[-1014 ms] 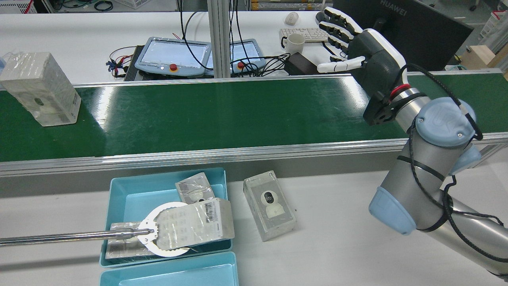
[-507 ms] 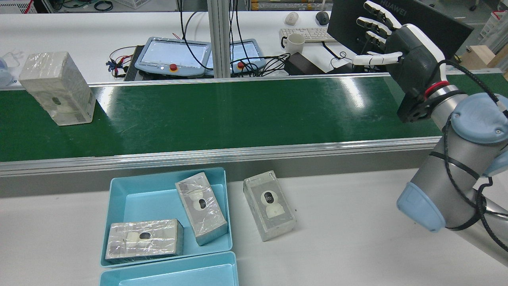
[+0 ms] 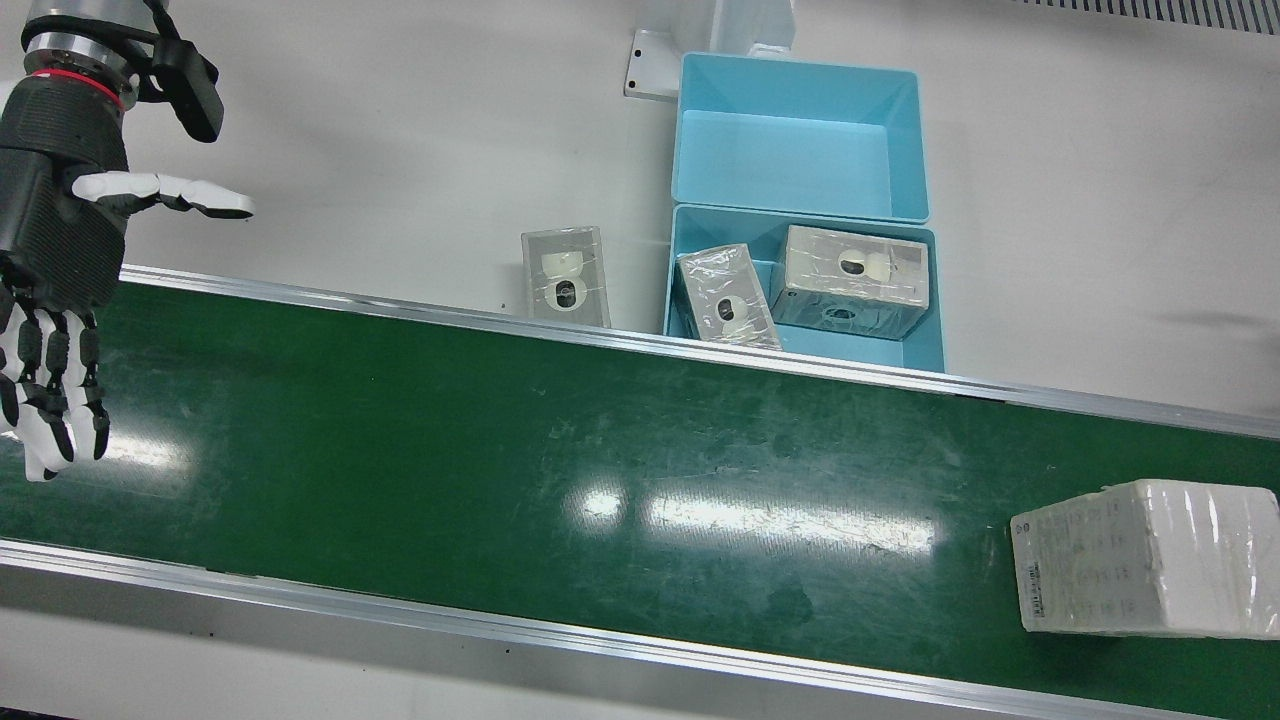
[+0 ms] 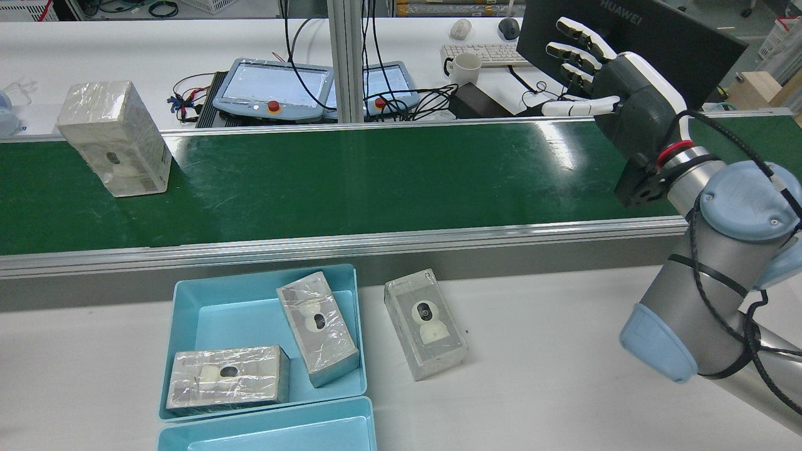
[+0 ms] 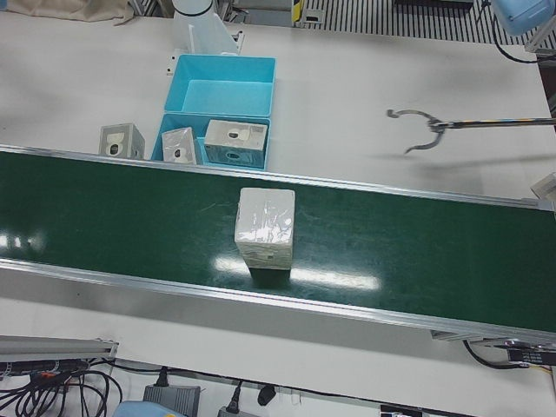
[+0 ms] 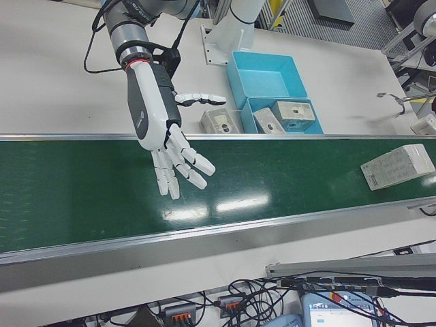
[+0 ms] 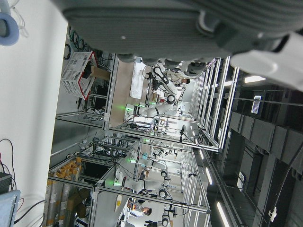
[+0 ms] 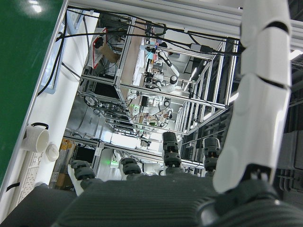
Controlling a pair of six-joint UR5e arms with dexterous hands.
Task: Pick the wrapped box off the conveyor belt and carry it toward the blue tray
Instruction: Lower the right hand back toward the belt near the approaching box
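Note:
The wrapped box [image 4: 116, 141] stands upright on the green conveyor belt [image 4: 376, 181], far left in the rear view. It also shows in the front view [image 3: 1140, 555], the left-front view [image 5: 265, 226] and the right-front view [image 6: 398, 165]. The blue tray [image 4: 232, 322] sits on the white table before the belt and holds two wrapped boxes. My right hand [image 4: 614, 81] is open and empty above the belt's right end, far from the box; it also shows in the right-front view [image 6: 160, 129]. My left hand [image 7: 156, 28] shows only in its own view, fingers apart, holding nothing.
A third wrapped box [image 4: 426, 322] lies on the table just right of the tray. A second, empty blue tray [image 4: 269, 432] adjoins the first. A metal reaching tool with a claw [image 5: 417, 130] hangs over the table. Teach pendants and cables lie behind the belt.
The wrapped box has travelled right along the belt. The reaching tool carried a box away from over the tray. My right hand swung right, then slightly back left.

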